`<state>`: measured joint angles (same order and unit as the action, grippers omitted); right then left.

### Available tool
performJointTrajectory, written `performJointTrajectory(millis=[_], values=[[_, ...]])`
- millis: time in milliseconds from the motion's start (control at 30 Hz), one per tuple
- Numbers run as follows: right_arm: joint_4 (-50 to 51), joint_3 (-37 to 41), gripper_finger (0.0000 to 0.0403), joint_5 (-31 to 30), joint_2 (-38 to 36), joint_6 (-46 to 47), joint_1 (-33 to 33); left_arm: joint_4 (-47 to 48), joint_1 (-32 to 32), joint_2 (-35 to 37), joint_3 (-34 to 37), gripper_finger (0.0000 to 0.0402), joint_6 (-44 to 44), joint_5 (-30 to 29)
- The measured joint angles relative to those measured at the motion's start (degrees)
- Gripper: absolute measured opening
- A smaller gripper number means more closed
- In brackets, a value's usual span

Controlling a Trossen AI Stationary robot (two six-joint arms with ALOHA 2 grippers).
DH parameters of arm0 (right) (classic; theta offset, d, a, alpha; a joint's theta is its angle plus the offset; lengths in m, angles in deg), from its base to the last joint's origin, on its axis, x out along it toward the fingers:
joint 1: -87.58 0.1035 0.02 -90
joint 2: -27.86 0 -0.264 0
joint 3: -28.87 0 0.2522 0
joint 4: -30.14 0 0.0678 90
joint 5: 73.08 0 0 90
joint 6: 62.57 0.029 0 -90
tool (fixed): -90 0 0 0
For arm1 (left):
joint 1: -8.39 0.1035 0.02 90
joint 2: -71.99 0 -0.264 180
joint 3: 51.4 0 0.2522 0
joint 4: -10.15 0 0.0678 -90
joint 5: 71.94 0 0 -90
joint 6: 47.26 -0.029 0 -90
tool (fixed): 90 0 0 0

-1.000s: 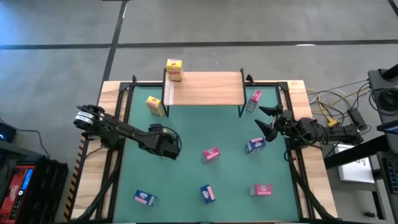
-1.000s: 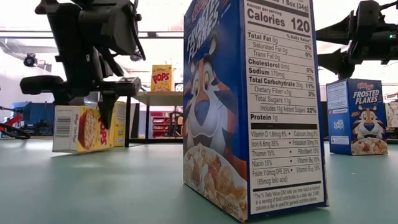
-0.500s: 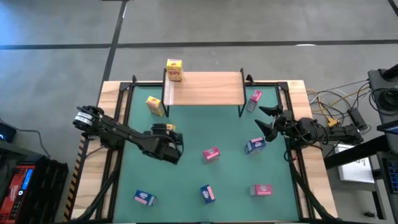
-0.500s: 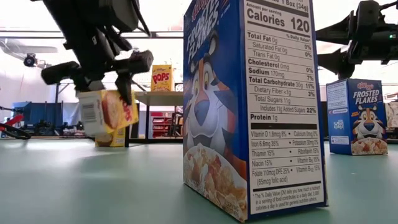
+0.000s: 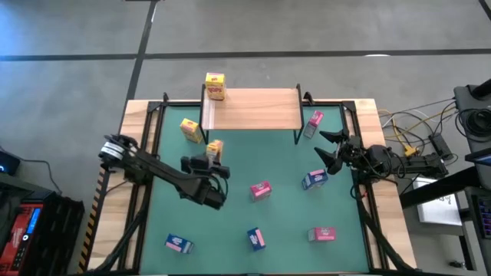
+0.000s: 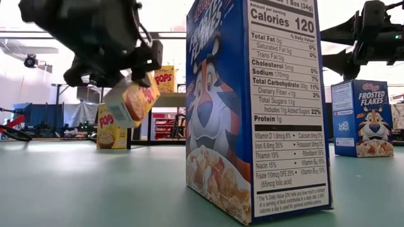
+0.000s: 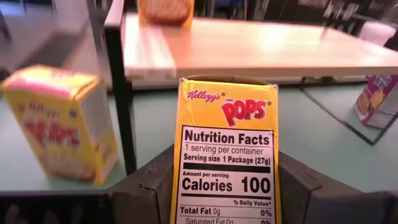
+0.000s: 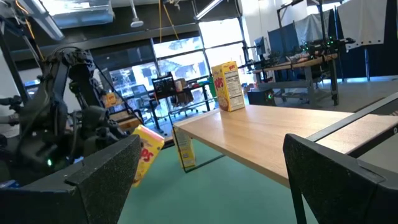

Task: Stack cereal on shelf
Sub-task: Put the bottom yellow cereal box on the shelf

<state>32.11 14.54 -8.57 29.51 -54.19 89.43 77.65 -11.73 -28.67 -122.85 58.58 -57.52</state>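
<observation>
near: Frosted Flakes box (image 6: 252, 107) upright on bench mat (image 5: 230, 222) | left gripper (image 5: 212, 162) fingers clamp yellow Pops box (image 7: 227, 155) aloft, likely carrying it shelfward | right gripper (image 5: 328, 150) fingers spread, empty, waiting | far: shelf (image 5: 253, 107) carries one Pops box (image 5: 215, 86)

High view: we look straight down on whole green mat (image 5: 230, 222). Low view: we sit at mat level, tall blue cereal box (image 6: 252, 107) close up. Left wrist view: we face light wooden shelf board (image 7: 249, 46), near. Right wrist view shares that shelf (image 8: 280, 134), seen along its length.
</observation>
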Motion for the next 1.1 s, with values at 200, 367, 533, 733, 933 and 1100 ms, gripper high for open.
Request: performJointTrajectory(millis=[200,367,533,733,933,1100], values=[[0.0,0.0,0.0384,0.0,0.0,0.0,0.0,0.5,0.0,-6.8,0.0,0.0164,4.9,-8.1],[0.0,0.0,0.0384,0.0,0.0,0.0,0.0,2.0,0.0,-10.7,0.1,0.0168,10.6,-10.2],[0.0,0.0,0.0384,0.0,0.0,0.0,0.0,3.3,0.0,-12.7,0.6,0.0169,15.8,-11.6],[0.0,0.0,0.0384,0.0,0.0,0.0,0.0,3.3,0.0,-13.5,0.8,0.0169,17.7,-11.9],[0.0,0.0,0.0384,0.0,0.0,0.0,0.0,3.1,0.0,-13.5,0.8,0.0169,17.7,-10.3],[0.0,0.0,0.0384,0.0,0.0,0.0,0.0,2.7,-0.1,-13.5,0.9,0.0169,17.8,-8.6]])
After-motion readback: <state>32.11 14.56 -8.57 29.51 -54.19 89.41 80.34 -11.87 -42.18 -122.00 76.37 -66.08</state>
